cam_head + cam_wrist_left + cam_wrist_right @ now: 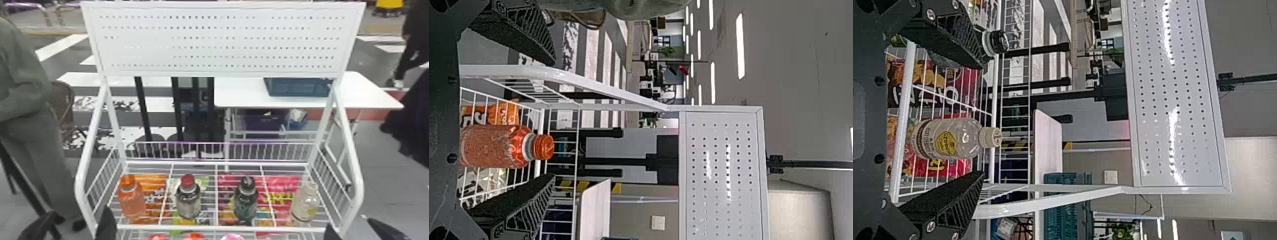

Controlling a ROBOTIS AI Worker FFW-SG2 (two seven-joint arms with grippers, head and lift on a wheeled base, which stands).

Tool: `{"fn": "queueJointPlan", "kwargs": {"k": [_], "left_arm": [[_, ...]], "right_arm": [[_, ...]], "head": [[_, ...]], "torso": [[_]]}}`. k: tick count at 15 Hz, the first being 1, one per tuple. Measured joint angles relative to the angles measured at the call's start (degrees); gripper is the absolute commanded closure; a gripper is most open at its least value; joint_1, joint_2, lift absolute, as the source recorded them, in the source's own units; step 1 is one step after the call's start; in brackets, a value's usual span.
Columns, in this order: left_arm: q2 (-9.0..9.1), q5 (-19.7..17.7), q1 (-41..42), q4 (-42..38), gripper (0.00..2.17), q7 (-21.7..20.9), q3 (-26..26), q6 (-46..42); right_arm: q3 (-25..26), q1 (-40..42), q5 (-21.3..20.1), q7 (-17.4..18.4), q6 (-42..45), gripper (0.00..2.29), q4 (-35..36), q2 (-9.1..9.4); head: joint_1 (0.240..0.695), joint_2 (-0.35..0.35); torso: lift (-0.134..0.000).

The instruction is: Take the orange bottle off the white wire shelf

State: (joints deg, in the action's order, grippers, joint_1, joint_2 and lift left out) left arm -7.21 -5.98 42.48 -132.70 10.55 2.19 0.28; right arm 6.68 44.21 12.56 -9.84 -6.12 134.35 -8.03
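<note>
The orange bottle (131,199) stands upright at the left end of the white wire shelf (204,227). At the shelf's front left corner, my left gripper (76,226) stands open, its two dark fingers apart. In the left wrist view, the orange bottle (504,146) lies between the spread fingers of my left gripper (554,120), which do not touch it. My right gripper (351,228) is parked at the front right corner; in the right wrist view, this right gripper (982,120) is open, with a clear bottle (950,139) between its fingers, not held.
A red-capped bottle (188,198), a black-capped bottle (246,201) and a clear bottle (304,202) share the shelf. White side rails (83,178) slope up to a perforated panel (220,41). Behind are a white table (242,95) and a dark crate (297,87).
</note>
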Motion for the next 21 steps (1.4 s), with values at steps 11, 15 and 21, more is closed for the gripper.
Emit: {"fn": "queueJointPlan", "kwargs": {"k": [11, 15, 21], "left_arm": [[0.01, 0.0, -0.1, 0.1, 0.1, 0.0, -0.1, 0.0], [-0.14, 0.5, -1.4, 6.0, 0.1, 0.9, -2.4, -3.5], [-0.13, -0.8, -10.5, 25.7, 0.14, 1.1, -6.5, -14.5]], "right_arm": [[0.0, 0.1, 0.0, 0.0, 0.0, 0.15, 0.5, 0.03], [0.1, 0.2, 0.0, 0.0, 0.0, 0.15, 0.5, -0.01], [0.1, 0.3, 0.0, -0.5, 0.0, 0.15, 0.2, -0.06]], "head": [[0.499, 0.0], [0.499, 0.0], [0.499, 0.0]], "torso": [[0.0], [0.0], [0.0]]}}
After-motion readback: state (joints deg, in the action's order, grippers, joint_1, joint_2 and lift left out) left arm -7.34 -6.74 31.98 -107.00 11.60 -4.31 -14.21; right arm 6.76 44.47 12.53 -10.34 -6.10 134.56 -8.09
